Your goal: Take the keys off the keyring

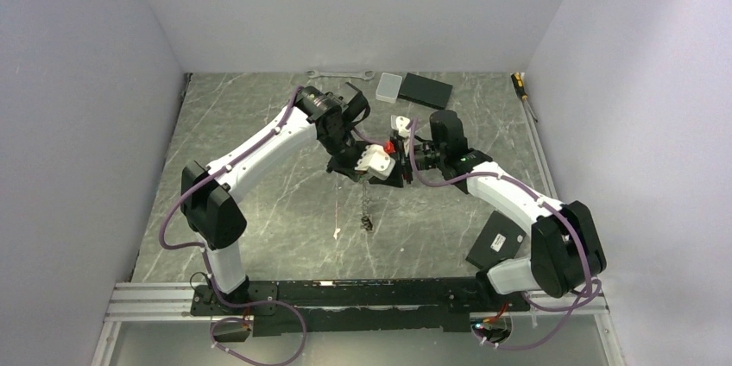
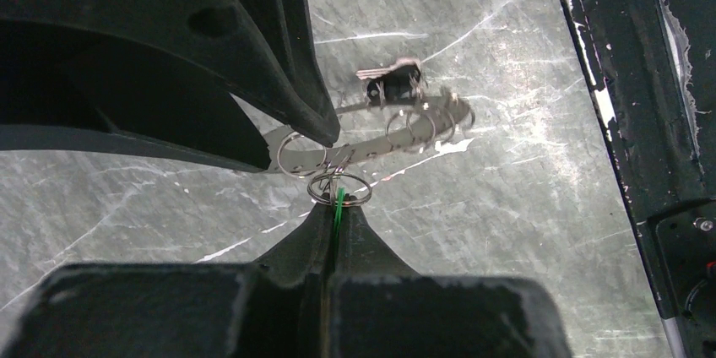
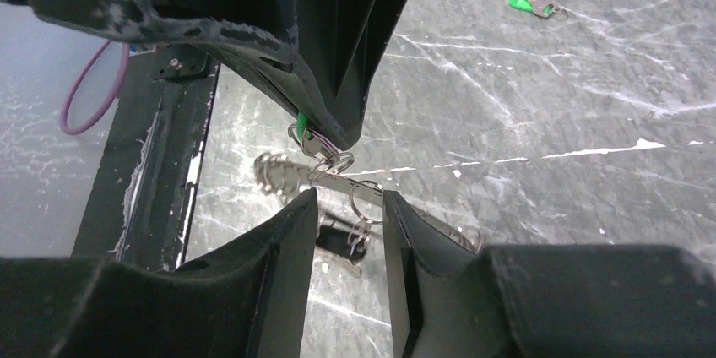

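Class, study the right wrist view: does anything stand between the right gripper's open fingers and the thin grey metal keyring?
Nothing visible does. The thin grey metal keyring hangs right at the open tips of the right gripper. The left gripper, shut on a green-headed key, sits just above it, not between.

We logged the left arm (image 1: 259,146) and right arm (image 1: 509,193) stretched forward, elbows out, bent inward. Left gripper (image 2: 336,210): jaws pressed together. Right gripper (image 3: 348,199) faced it, jaws parted, fingertips just beside the left's.
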You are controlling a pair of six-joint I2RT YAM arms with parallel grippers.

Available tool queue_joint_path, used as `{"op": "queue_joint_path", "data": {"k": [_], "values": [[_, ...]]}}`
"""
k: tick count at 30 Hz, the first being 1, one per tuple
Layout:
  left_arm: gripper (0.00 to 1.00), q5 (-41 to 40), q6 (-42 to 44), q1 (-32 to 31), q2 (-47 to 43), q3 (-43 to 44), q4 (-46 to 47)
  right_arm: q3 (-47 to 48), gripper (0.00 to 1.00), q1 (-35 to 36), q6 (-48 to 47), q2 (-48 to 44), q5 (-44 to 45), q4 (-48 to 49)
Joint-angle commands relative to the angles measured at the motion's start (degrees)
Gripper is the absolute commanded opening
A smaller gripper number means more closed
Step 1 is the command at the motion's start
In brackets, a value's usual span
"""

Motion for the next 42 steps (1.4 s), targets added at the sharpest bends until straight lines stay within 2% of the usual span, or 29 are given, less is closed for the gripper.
{"op": "queue_joint_path", "data": {"k": [1,9,16,28,42], "values": [[0.0,1.7,-0.1,-0.2,-1.4,2.6,0.7,1.0,0.38,0.2,-0.9,0.5,-2.7,0.4],[0.0,0.4,-3.1,-0.3,-1.3,2.4,2.0,-0.6,0.41,0.1,8.6,0.2,-3.8,6.7],[0.0,-0.1,-8.8,-0.3,-0.3,2.6,2.7,-3.4,0.41,0.0,20.9,-1.8,0.0,13.9],[0.0,-1.2,-16.0,-0.3,2.1,4.3,2.3,-5.1,0.41,0.0,30.8,-0.8,1.1,19.7],[0.0,0.1,-18.8,0.4,3.6,6.5,1.8,-5.7,0.4,-0.1,31.4,2.8,1.5,20.3]]}}
